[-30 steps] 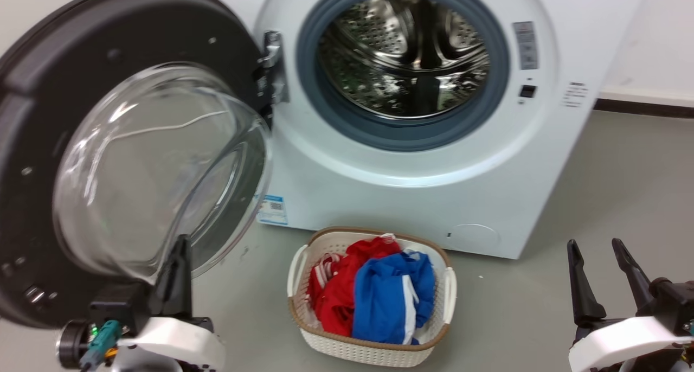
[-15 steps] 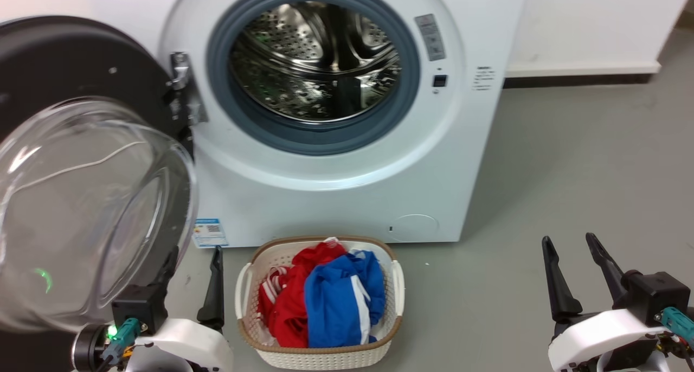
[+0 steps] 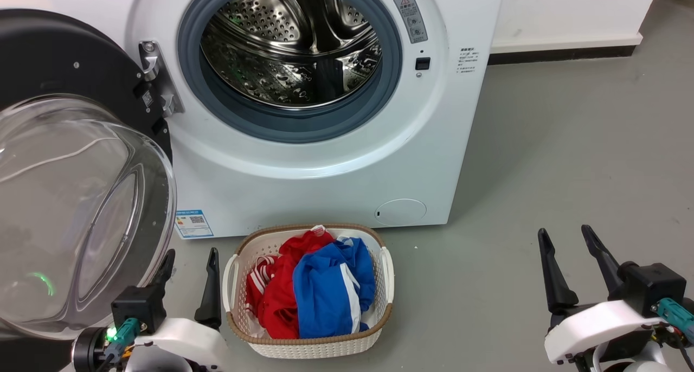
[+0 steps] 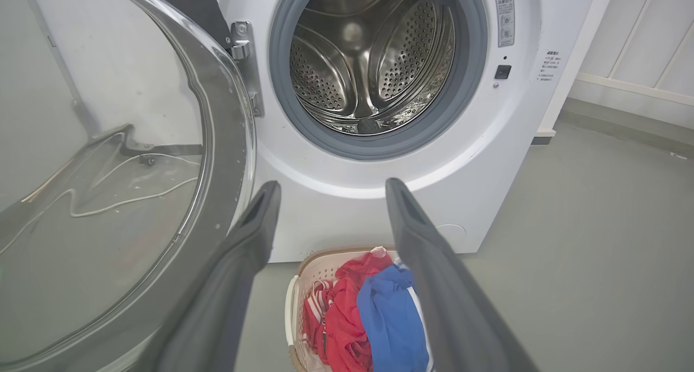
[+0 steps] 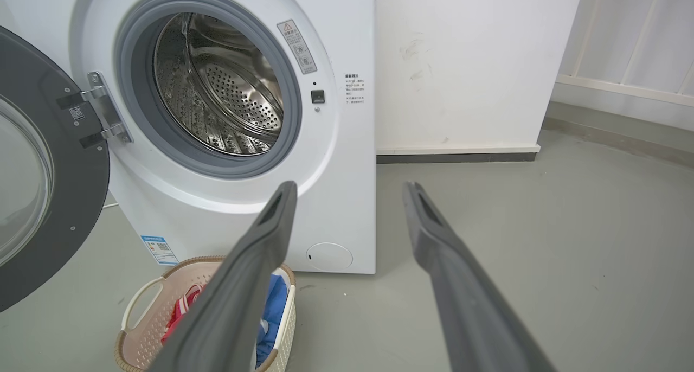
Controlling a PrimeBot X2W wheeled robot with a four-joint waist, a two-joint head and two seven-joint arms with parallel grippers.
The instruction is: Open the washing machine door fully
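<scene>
washing machine door stands wide on hinge, left of drum opening, glass bowl bulging toward me. drum mouth unobstructed, so i judge it fully open, task about done. left gripper low, just beside door's lower edge, contact not apparent; fingers spread, holding nothing. right gripper well apart over floor, fingers spread, idle because door hinges on left. laundry basket in front of machine, likely staged for loading.

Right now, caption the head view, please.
Washing machine door open, laundry basket before the washer, left gripper and right gripper open.
</scene>
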